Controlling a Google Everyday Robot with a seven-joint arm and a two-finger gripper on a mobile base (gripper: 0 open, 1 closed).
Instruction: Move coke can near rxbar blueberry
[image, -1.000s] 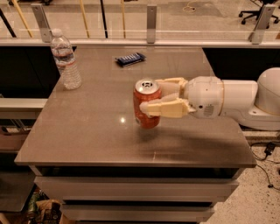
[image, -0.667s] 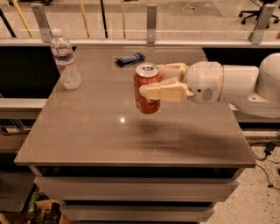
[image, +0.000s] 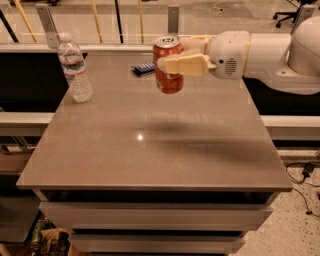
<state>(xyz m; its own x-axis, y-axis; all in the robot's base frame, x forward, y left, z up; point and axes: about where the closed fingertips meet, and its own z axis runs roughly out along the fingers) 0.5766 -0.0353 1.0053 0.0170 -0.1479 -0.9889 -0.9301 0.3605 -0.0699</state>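
Observation:
The coke can (image: 168, 80) is an orange-red can with a silver top. It is held upright in the air above the far part of the table (image: 150, 150). My gripper (image: 181, 56) comes in from the right and is shut on the can, its cream fingers (image: 182, 65) on either side. The rxbar blueberry (image: 144, 68) is a small dark blue bar lying flat near the table's far edge, just left of and behind the can.
A clear plastic water bottle (image: 75, 67) stands upright at the table's far left. A railing with posts runs behind the table. The white arm (image: 270, 50) spans the far right. Drawers sit below the table's front edge.
The gripper has lifted the can off the table and carried it up and toward the far edge, closer to the blue bar.

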